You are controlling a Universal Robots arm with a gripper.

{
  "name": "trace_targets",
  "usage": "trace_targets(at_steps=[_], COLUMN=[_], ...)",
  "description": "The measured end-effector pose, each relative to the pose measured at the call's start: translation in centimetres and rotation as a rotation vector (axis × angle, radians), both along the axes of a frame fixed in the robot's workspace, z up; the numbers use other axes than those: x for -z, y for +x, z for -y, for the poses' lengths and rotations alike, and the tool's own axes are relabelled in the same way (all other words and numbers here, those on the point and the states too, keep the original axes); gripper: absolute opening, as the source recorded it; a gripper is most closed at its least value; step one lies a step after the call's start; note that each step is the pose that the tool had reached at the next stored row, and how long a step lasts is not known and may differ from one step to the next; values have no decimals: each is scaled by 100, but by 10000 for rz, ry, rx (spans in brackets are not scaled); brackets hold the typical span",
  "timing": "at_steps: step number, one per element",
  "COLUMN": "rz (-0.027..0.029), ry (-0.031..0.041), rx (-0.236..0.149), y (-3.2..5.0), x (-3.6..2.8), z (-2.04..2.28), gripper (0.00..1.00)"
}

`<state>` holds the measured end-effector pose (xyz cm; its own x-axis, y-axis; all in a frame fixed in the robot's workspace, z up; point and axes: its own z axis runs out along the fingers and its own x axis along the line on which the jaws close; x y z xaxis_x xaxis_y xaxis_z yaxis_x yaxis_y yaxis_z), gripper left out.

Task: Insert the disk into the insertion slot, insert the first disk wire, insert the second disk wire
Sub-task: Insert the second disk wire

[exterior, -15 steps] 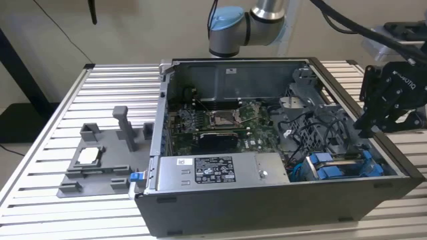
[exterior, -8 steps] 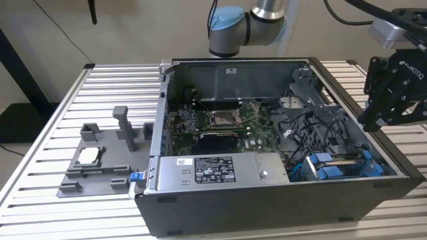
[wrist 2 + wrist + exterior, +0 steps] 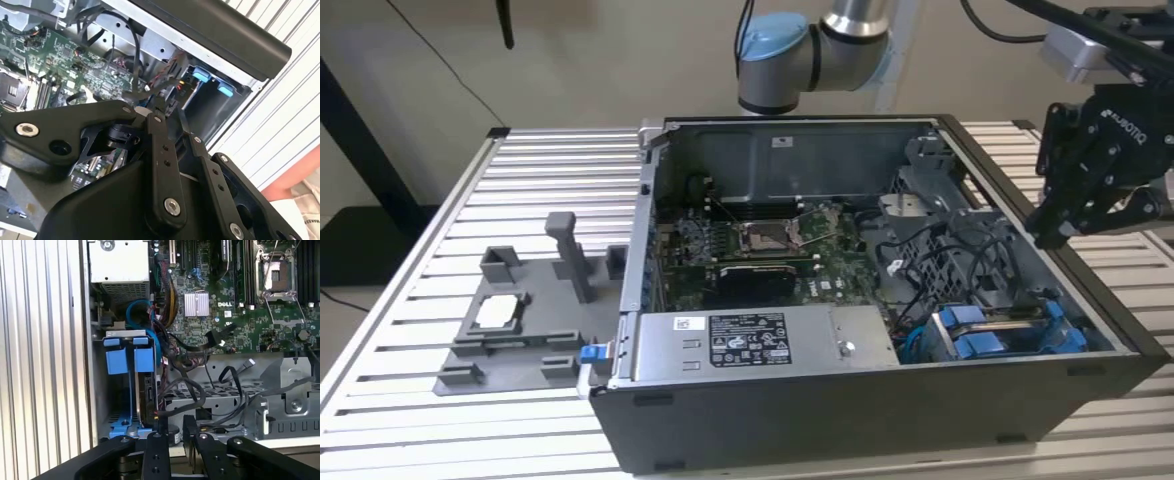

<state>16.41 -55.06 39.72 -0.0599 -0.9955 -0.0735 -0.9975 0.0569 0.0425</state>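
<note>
The disk's blue carrier (image 3: 144, 359) stands on edge inside the insertion slot (image 3: 101, 390), a dark metal bay at the corner of the open computer case. In the exterior view the same blue carrier tabs (image 3: 978, 345) show in the bay (image 3: 1067, 345) at the case's near right corner. My black gripper (image 3: 1057, 232) hangs above the case's right wall, well clear of the bay. Its fingers are slightly open with nothing between them in both wrist views (image 3: 174, 427) (image 3: 167, 112). Loose black wires (image 3: 200, 390) lie beside the bay, and a blue cable (image 3: 137, 310) loops above it.
A long grey metal box with white stickers (image 3: 734, 340) lies along the case's front. The green motherboard (image 3: 774, 250) fills the case floor. On the exterior view's left, a grey plastic fixture tray (image 3: 507, 345) rests on the slatted table (image 3: 400, 400).
</note>
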Motion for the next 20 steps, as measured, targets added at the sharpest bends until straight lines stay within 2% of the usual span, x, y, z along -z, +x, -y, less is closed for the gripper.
trace_targets(at_steps=[4,6,11,16,20], rz=[0,1,12,27,77], ry=[0,1,6,125,191], rx=[0,1,3,2,2], y=[0,-15,-212,-434,-614], x=[0,0,1,-1,-1], z=[-124,-151,-158,-158,-159], gripper=[27,27,27,27,27])
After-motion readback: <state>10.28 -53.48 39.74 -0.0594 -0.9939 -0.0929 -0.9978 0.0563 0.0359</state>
